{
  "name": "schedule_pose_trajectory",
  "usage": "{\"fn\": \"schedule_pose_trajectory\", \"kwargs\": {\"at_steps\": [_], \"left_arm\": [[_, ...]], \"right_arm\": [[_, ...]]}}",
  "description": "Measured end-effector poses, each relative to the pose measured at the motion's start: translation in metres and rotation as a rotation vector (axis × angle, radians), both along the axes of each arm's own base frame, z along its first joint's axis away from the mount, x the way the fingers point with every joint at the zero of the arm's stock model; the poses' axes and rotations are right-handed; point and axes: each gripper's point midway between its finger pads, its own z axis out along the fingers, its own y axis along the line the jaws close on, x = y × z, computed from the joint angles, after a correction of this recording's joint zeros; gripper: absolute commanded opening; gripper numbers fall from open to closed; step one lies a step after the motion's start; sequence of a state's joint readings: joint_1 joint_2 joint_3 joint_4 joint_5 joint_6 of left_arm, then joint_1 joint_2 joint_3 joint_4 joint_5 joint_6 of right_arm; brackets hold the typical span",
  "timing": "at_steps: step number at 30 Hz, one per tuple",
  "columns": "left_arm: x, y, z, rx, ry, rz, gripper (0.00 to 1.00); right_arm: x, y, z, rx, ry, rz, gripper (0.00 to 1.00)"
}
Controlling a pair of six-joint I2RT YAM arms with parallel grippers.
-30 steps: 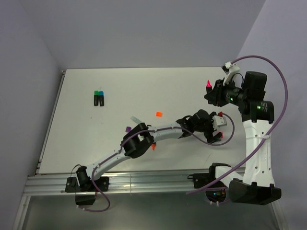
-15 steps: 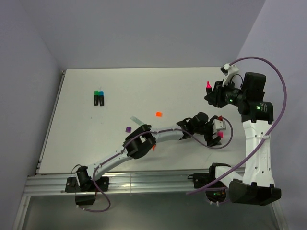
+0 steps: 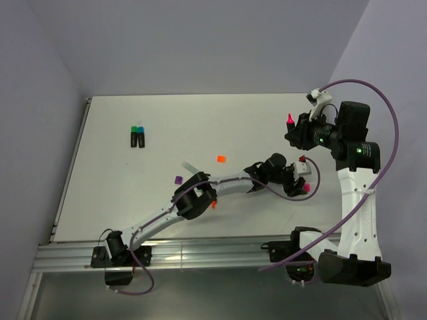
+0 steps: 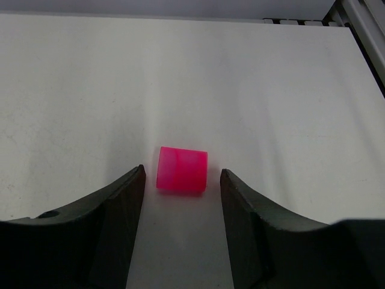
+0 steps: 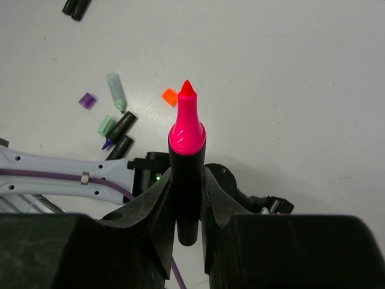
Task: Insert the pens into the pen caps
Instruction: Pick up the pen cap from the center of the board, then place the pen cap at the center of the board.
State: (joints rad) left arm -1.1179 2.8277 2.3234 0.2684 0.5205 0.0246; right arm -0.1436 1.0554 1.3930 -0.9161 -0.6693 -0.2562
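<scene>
Down on the tabletop (image 4: 271, 72), the left hand (image 4: 182, 180) stood half open, gripping nothing; the right hand (image 5: 187, 198) was clamped on the pink pen (image 5: 187, 129), tip up. Pink cap (image 4: 182, 168) lay between the left hand's jaws, untouched. I'd squeeze it centred, gently.

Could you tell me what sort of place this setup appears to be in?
Probably a robotics lab test bench: a white table boxed in by plain walls, with the left arm and right arm bolted to an aluminium rail.
</scene>
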Motion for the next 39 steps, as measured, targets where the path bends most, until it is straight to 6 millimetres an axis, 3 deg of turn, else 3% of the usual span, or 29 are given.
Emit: {"fn": "schedule_pose_trajectory", "kwargs": {"at_steps": [4,13,19,26,34,39], "left_arm": [[0.001,0.001,0.000,-0.002,0.031,0.006,0.51],[0.003,0.000,0.005,-0.034,0.066,0.021,0.26],[0.004,0.017,0.001,-0.040,0.092,0.034,0.13],[0.013,0.067,0.016,0.042,0.164,0.052,0.07],[0.047,0.152,0.077,0.156,0.170,0.146,0.06],[0.076,0.221,0.112,0.219,0.191,0.343,0.04]], "right_arm": [[0.000,0.000,0.000,0.000,0.000,0.000,0.00],[0.000,0.000,-0.004,0.000,0.011,0.000,0.00],[0.002,-0.001,-0.007,0.001,0.022,0.001,0.00],[0.004,0.000,-0.009,0.005,0.033,0.004,0.00],[0.010,0.004,-0.014,0.032,0.063,0.028,0.00],[0.010,0.007,-0.011,0.046,0.059,0.044,0.00]]}}
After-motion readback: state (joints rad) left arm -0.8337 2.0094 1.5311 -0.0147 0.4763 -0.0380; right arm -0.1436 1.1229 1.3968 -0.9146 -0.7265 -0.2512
